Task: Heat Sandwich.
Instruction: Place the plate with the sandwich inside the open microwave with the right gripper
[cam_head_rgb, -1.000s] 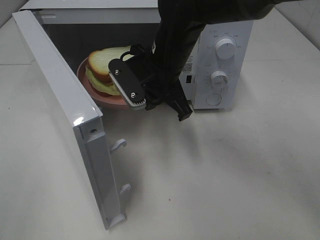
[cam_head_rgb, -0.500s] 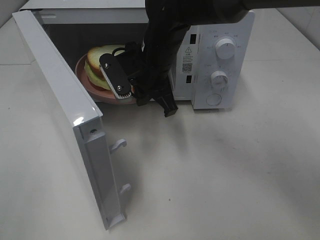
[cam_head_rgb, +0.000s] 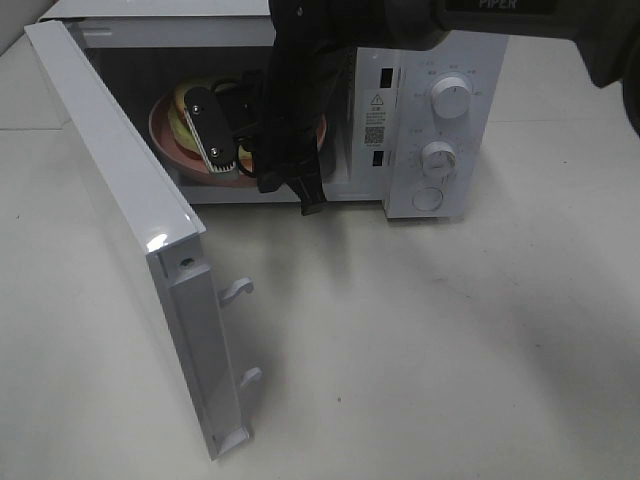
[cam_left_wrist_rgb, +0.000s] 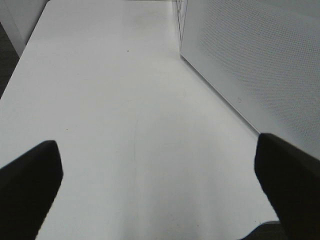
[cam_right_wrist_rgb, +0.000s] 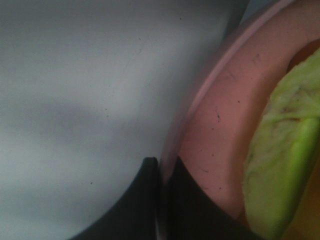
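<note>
Left claw (cam_left_wrist_rgb: 160, 185) hangs over the white table (cam_left_wrist_rgb: 125, 100), fingers wide apart, holding nothing, clear of the work. The white hinged microwave door (cam_head_rgb: 120, 200) stands fully open for access. Inside the cavity, the white-bread sandwich with green leaf filling (cam_head_rgb: 182, 112) sits on a round pink plate (cam_head_rgb: 160, 137); right claw (cam_right_wrist_rgb: 162, 172) is clamped on that plate's rim, evidently seating it.
</note>
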